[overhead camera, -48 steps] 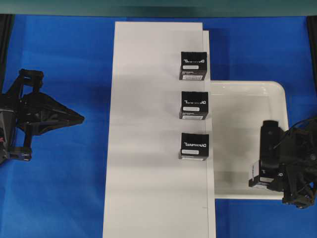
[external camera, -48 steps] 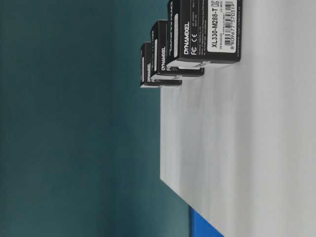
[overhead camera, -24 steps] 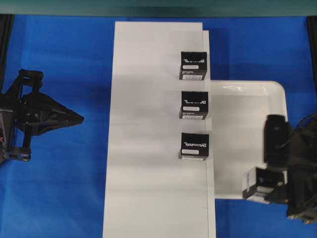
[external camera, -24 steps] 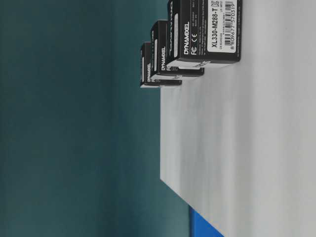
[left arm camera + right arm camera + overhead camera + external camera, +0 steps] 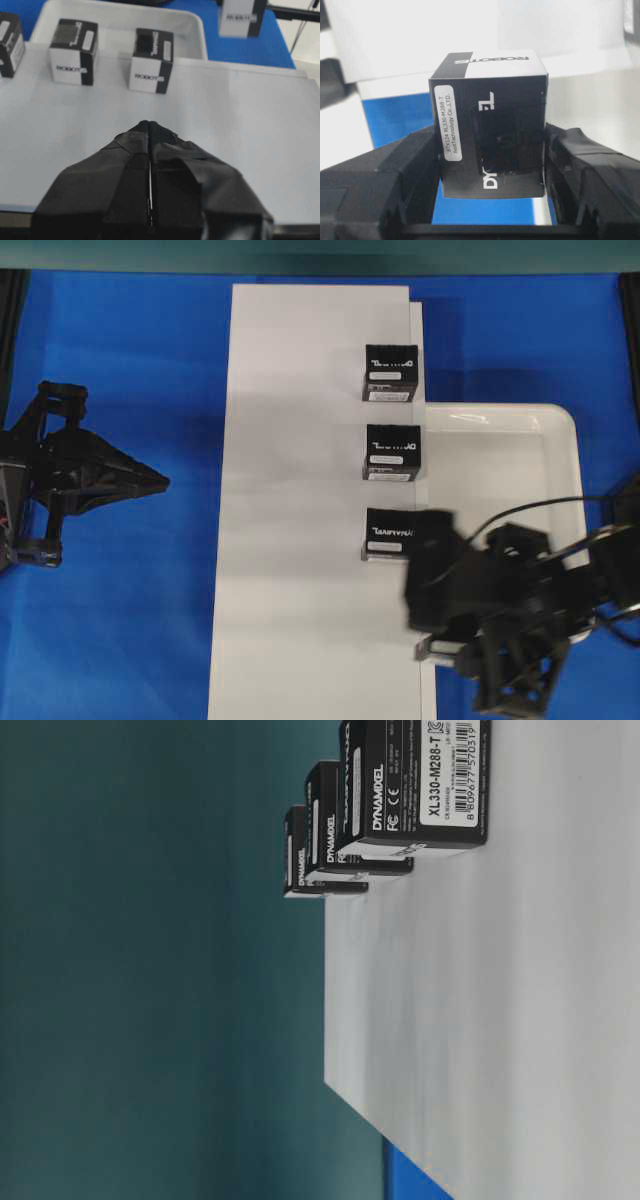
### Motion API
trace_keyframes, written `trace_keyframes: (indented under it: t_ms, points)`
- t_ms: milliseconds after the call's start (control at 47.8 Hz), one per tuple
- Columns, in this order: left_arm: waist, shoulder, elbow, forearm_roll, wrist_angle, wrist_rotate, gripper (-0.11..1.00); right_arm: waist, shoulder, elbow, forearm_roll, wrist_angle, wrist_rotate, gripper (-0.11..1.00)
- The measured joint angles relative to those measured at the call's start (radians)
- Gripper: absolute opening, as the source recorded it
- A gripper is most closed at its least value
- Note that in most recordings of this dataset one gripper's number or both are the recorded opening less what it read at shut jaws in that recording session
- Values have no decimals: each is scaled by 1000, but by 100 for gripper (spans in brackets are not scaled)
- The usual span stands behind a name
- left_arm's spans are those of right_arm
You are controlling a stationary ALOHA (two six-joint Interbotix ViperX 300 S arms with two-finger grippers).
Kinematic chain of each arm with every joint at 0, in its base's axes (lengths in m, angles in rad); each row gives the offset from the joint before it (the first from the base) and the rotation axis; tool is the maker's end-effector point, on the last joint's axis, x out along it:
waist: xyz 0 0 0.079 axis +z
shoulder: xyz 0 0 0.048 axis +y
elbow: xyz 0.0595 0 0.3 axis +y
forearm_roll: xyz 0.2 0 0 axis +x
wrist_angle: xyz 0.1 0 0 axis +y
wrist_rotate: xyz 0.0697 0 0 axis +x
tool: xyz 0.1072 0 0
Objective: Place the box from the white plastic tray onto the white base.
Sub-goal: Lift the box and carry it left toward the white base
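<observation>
The box (image 5: 490,125), black with a whitish top and a small white label, sits between the fingers of my right gripper (image 5: 490,167), which is shut on it. In the left wrist view the box (image 5: 242,17) hangs in the air beyond the white base (image 5: 225,125). From overhead the right arm (image 5: 480,585) is blurred over the near left corner of the white plastic tray (image 5: 500,470), at the right edge of the white base (image 5: 300,440), and it hides most of the box. My left gripper (image 5: 150,480) is shut and empty, left of the base.
Three like black boxes (image 5: 391,370) (image 5: 392,451) (image 5: 392,532) stand in a column along the base's right side. The nearest one is just left of the right arm. Blue table (image 5: 120,620) surrounds the base. The table-level view shows the same boxes (image 5: 415,785) in a row.
The right arm has swung left and lifted the box from the tray's near right corner to the tray's near left corner by the base's edge. The left arm has not moved.
</observation>
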Motion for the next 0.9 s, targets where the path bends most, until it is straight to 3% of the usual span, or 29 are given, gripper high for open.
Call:
trace_keyframes:
  t_ms: [272, 899]
  points:
    - [0, -2, 0, 0, 2, 0, -5, -20, 146, -92, -6, 21, -86, 59]
    - [-6, -23, 0, 0, 3, 0, -5, -40, 242, -121, -25, 0, -95, 59]
